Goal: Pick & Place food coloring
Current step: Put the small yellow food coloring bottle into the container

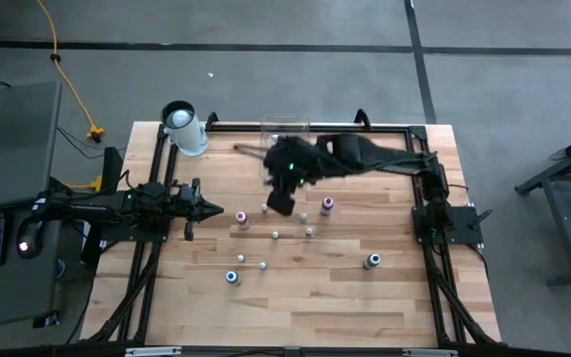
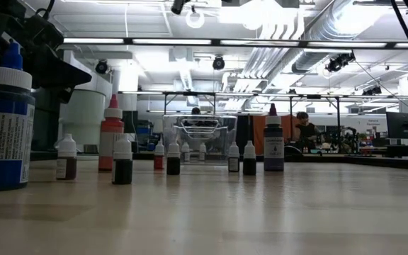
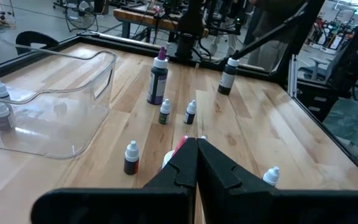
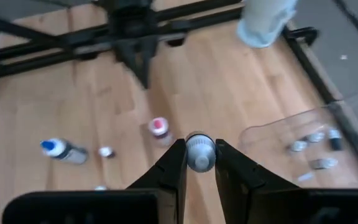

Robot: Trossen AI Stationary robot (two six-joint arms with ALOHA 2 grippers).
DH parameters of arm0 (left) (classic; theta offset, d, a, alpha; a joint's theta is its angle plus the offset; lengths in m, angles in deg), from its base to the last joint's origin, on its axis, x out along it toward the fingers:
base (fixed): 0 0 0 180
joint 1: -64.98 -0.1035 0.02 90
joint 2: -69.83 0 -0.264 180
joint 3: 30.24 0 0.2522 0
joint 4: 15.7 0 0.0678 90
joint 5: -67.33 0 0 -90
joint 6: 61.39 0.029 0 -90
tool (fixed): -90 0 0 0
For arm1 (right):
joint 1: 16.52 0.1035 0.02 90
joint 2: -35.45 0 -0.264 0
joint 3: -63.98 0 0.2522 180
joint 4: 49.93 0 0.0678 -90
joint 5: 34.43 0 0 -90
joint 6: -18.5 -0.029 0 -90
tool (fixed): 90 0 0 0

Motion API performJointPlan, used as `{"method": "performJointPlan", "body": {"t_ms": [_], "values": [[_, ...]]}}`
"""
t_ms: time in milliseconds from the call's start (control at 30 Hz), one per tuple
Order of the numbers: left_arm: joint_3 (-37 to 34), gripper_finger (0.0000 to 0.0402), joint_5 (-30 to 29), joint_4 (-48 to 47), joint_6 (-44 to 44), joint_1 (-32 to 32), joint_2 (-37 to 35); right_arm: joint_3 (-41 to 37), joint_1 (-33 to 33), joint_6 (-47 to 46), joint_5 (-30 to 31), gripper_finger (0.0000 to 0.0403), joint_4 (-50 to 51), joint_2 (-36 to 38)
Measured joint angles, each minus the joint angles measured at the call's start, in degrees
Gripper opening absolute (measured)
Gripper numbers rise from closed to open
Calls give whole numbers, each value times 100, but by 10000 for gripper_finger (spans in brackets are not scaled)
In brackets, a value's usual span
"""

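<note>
Wooden tabletop, centre of your high view: your right gripper (image 4: 200, 163) pinches one food coloring bottle (image 4: 199, 151), seemingly just beside the clear bin (image 1: 285, 132). Other bottles (image 1: 326, 206) scatter below; left gripper (image 1: 208, 207) waits closed at left.

You are looking at two matte black arms built from boxy, angular segments. The left arm (image 1: 117, 203) tapers into a pointed left gripper (image 3: 196, 148) with two dark wedge-shaped plastic fingers (image 3: 179, 165), their inner edges stepped. The right arm (image 1: 385, 157) is bulkier, and black cabling seems to run along it, though your overhead view is too dim to be sure. Its right gripper (image 4: 199, 155) shows the same dark, smooth, angled fingers (image 4: 169, 168).
</note>
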State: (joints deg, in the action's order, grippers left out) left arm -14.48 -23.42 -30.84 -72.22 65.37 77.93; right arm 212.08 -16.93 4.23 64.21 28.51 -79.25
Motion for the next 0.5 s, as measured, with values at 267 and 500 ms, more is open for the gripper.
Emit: {"method": "performJointPlan", "body": {"t_ms": [267, 500], "values": [[0, 1, 0, 0, 0, 0, 2, -21, -882, 171, -162, 58, 8, 60], [0, 1, 2, 0, 0, 0, 1, -529, -1590, 307, -331, 58, -24, 59]]}}
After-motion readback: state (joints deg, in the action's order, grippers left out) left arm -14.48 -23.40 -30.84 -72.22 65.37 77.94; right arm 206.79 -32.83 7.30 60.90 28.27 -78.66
